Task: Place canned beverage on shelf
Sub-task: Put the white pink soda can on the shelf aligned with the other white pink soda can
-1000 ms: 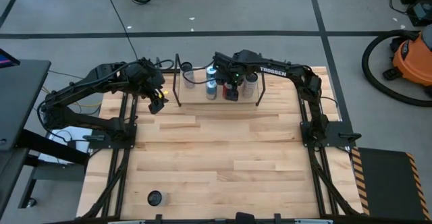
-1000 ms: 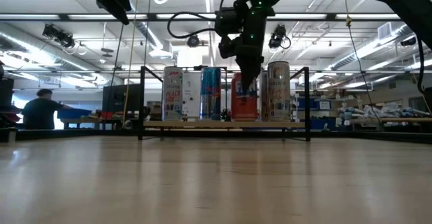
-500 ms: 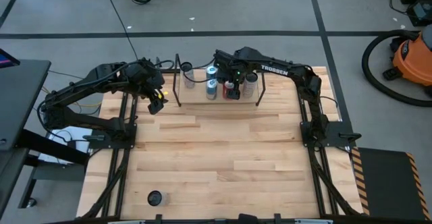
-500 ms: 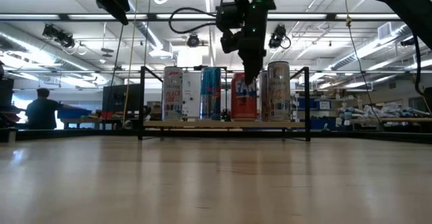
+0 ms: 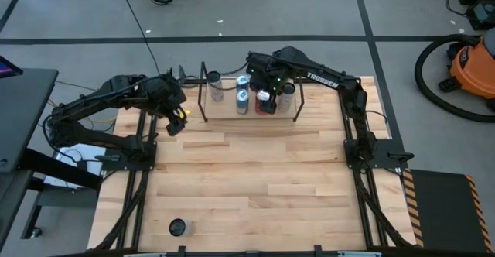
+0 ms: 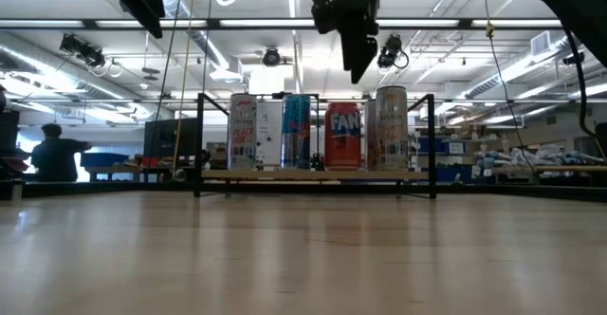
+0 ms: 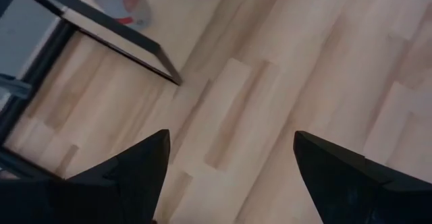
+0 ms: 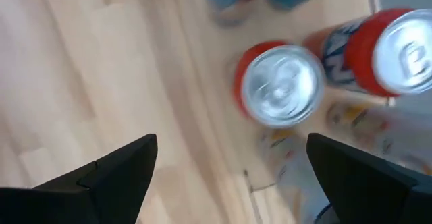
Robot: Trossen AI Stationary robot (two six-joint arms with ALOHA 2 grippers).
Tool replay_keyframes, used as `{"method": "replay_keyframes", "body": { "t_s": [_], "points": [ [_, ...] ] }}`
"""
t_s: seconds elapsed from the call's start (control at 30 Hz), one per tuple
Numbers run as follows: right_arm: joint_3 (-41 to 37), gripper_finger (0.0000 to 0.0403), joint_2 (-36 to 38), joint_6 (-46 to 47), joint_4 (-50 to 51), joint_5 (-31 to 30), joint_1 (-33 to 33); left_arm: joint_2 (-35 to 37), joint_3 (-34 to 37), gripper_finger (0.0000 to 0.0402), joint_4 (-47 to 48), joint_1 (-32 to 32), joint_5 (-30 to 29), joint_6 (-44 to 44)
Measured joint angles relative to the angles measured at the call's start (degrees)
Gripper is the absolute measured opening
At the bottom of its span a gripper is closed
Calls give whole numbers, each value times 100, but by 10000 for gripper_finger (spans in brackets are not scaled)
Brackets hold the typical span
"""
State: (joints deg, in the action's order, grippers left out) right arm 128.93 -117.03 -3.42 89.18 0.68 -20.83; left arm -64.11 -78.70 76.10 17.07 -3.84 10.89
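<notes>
Above the shelf [image 6: 316, 176] at the table's far edge, the right gripper [image 6: 358, 54] hangs with fingers spread and empty, over the red canned beverage [image 6: 343, 137] standing upright on the board among other cans [image 6: 297, 131]. Left of the shelf, the left gripper [image 5: 174, 123] waits, fingers spread.

A light wooden table [image 5: 255, 172] of butcher-block planks carries a low shelf [image 5: 249, 111], which stands at the table's far edge, midway along it. Well apart from the shelf, near the opposite front edge and toward the left arm's side, a single dark can [image 5: 178, 227] stands upright on the table.
</notes>
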Motion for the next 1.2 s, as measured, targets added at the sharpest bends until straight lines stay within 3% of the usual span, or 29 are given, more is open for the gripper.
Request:
{"method": "replay_keyframes", "body": {
  "t_s": [0.37,0.67,0.93,1.2],
  "points": [
    [54,390,160,295,83,43,890,2,0,316,2,-1593,7,1527],
    [54,389,164,343,86,-386,1498,-146,24,316,-46,-2804,-171,3224],
    [54,389,164,683,79,-895,1781,-517,292,316,-59,-3605,-326,4528],
    [52,389,164,883,82,-1009,1824,-923,315,316,-292,-4484,-325,6180]
  ]
}}
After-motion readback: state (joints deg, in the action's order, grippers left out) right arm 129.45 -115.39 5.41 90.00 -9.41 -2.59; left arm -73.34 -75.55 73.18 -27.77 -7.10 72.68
